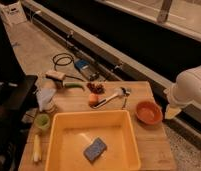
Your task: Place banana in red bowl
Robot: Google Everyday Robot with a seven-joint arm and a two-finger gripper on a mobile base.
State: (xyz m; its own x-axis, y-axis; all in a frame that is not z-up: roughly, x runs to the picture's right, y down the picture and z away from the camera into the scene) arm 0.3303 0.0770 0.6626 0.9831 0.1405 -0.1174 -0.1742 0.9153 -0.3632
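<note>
The banana [37, 147], slim and pale yellow, lies on the wooden table [154, 145] at its front left edge, left of the big yellow tub. The red bowl [148, 112], small and orange-red, stands on the right side of the table and looks empty. My white arm [193, 87] comes in from the right edge. My gripper [172, 111] hangs just right of the red bowl, beyond the table's right edge and far from the banana.
The yellow tub [91, 137] fills the table's middle and holds a blue sponge [95, 149]. A light-green cup [42, 121] stands above the banana. A green vegetable [73, 85], an orange fruit [93, 99] and a metal utensil [114, 96] lie at the back. Cables lie on the floor behind.
</note>
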